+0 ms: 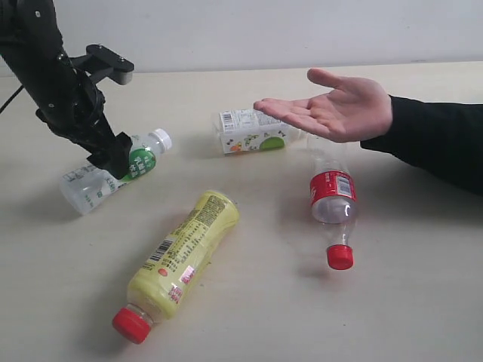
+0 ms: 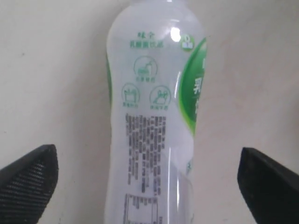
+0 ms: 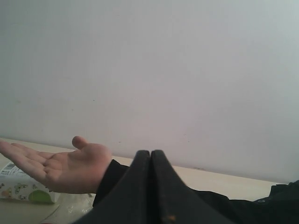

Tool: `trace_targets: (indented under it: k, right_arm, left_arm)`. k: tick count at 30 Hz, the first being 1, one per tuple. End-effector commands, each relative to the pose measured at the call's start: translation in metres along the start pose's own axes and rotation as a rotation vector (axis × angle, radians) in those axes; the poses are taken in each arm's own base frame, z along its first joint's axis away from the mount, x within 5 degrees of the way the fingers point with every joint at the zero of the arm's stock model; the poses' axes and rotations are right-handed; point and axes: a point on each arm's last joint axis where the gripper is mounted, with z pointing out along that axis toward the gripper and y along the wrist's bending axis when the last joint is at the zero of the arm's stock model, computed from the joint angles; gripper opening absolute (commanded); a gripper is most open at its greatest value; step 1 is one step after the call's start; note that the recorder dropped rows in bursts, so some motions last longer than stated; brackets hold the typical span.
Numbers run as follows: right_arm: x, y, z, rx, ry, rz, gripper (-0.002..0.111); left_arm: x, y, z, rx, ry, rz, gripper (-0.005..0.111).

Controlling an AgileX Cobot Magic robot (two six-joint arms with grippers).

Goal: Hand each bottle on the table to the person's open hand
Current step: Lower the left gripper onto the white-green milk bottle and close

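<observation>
Your left gripper (image 1: pixel 113 160) hangs low over the green-white bottle (image 1: pixel 106 179). That bottle lies on its side at the left of the table (image 1: pixel 407 294), with its white cap (image 1: pixel 162 139) pointing toward the squarish bottle (image 1: pixel 253 130). In the left wrist view the gripper's fingers (image 2: pixel 28 184) are spread wide, one on each side of the bottle. Bare tabletop shows between each finger and the bottle, so they grip nothing. Below its label the bottle's body is see-through and looks empty.

The yellow bottle (image 1: pixel 185 253) lies on its side near the front, with its red cap (image 1: pixel 130 326) toward you. Its yellow wrap covers the body, so you cannot tell what is inside. The red-label bottle (image 1: pixel 332 196) lies on its side to the right, its red cap (image 1: pixel 340 256) also toward the front. Its clear walls show nothing but the table through them. The squarish bottle lies on its side at the back, and the hand hides one end of it.

The person's open hand (image 1: pixel 339 109) is held palm up above the table, over the ends of the squarish and red-label bottles. The arm behind it is in a black sleeve (image 1: pixel 438 139).

Your right gripper (image 3: pixel 150 158) shows only in its wrist view. Its fingers are pressed flat together with nothing between them.
</observation>
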Motion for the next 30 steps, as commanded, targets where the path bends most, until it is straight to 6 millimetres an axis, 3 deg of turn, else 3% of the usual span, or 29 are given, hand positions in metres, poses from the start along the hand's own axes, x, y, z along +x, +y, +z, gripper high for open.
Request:
trace_targets:
  k: [1, 17, 30]
  right_arm:
    - [0.001, 0.000, 0.000, 0.000, -0.004, -0.001, 0.000]
    - [0.001, 0.000, 0.000, 0.000, -0.004, -0.001, 0.000]
    - [0.001, 0.000, 0.000, 0.000, -0.004, -0.001, 0.000]
  left_arm:
    - [-0.007, 0.000, 0.004, -0.008, -0.045, 0.000, 0.105]
    - [-0.005, 0.000, 0.037, 0.026, 0.023, 0.021, 0.105]
    - [-0.004, 0.000, 0.040, 0.030, 0.031, 0.041, 0.104]
